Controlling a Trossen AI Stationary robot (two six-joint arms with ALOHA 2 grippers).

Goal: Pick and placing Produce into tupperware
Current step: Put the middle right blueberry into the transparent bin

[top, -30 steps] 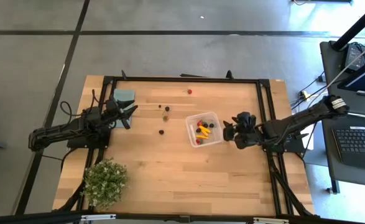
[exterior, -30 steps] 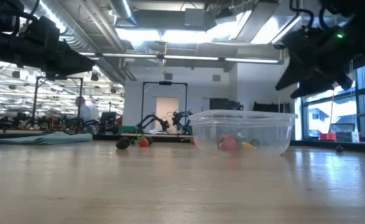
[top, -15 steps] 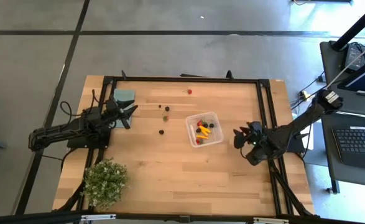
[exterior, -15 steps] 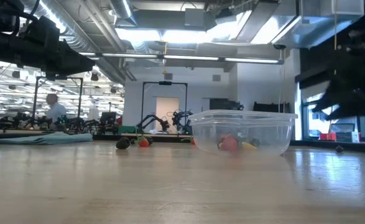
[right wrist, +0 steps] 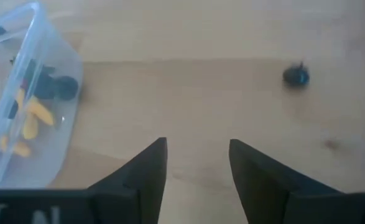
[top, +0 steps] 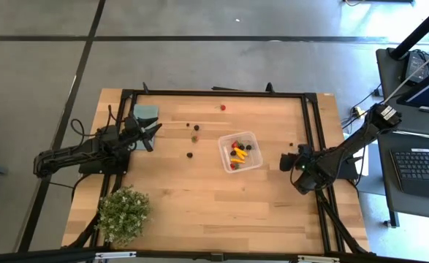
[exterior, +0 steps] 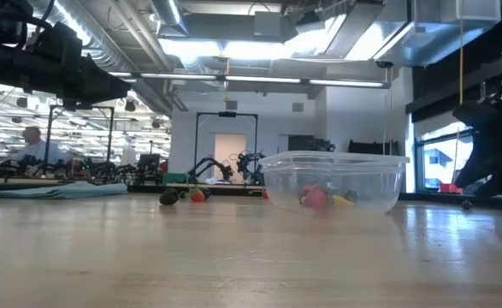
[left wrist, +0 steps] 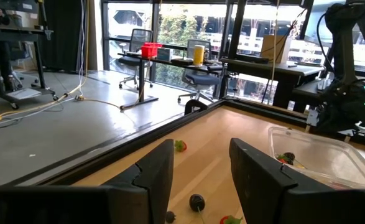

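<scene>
The clear square tupperware (top: 240, 151) stands right of the table's middle and holds orange-yellow, red and dark produce (right wrist: 30, 118). Loose produce lies on the wood: a red piece (top: 223, 107) near the far edge, and dark and green bits (top: 194, 131) and one dark bit (top: 189, 155) left of the tupperware. One dark piece (right wrist: 295, 76) lies right of the tupperware. My right gripper (right wrist: 196, 149) is open and low over bare wood between that piece and the tupperware. My left gripper (left wrist: 201, 149) is open and waits at the table's left side.
A flat teal rectangle (top: 146, 112) lies at the far left corner and a bushy potted plant (top: 124, 212) stands at the near left corner. A black frame (top: 313, 124) runs along the table's edges. A laptop (top: 422, 164) sits off the table's right side.
My right gripper has drawn back from beside the tupperware toward the table's right edge and has come down close to the table. The left arm, the tupperware and the loose produce have kept still.
</scene>
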